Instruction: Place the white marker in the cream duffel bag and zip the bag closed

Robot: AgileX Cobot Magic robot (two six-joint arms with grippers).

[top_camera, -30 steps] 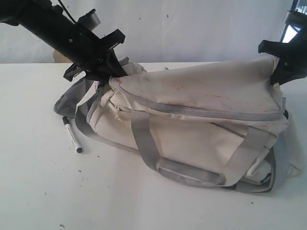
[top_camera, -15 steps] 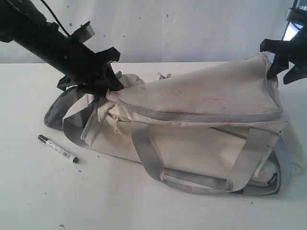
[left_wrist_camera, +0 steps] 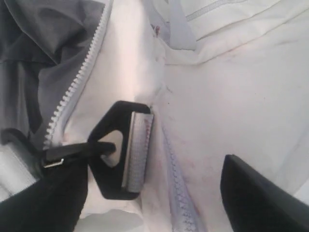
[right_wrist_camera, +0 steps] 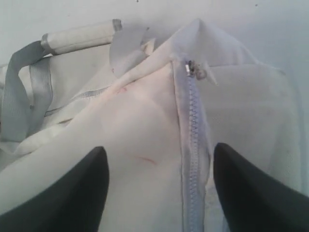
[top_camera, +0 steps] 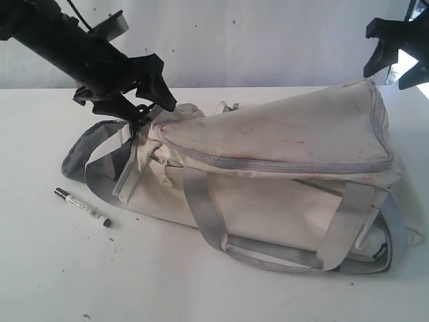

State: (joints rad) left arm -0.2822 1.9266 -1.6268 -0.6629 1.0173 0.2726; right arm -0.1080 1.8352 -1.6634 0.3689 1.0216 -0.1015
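Observation:
The cream duffel bag [top_camera: 268, 194] lies on its side on the white table. The white marker [top_camera: 82, 206] lies on the table outside it, just in front of its left end. My left gripper [top_camera: 151, 100] hangs open over that end; its fingers straddle the grey zipper tape [left_wrist_camera: 176, 183] without pinching it [left_wrist_camera: 188, 169]. Beside it the zipper gapes, showing dark grey lining [left_wrist_camera: 43, 48]. My right gripper [top_camera: 391, 72] stands open in the air above the bag's right end, its jaws apart over the closed zipper [right_wrist_camera: 161, 188], with the zipper slider [right_wrist_camera: 195, 70] beyond them.
Grey webbing handles [top_camera: 268, 251] sprawl on the table in front of the bag, and a grey strap [top_camera: 87, 151] loops out at its left end. A pale wall stands behind the table.
Both grippers have opened and let go of the bag's ends; the right one has risen clear. The bag's top has kept about the same shape. The marker shifted left and turned on the table.

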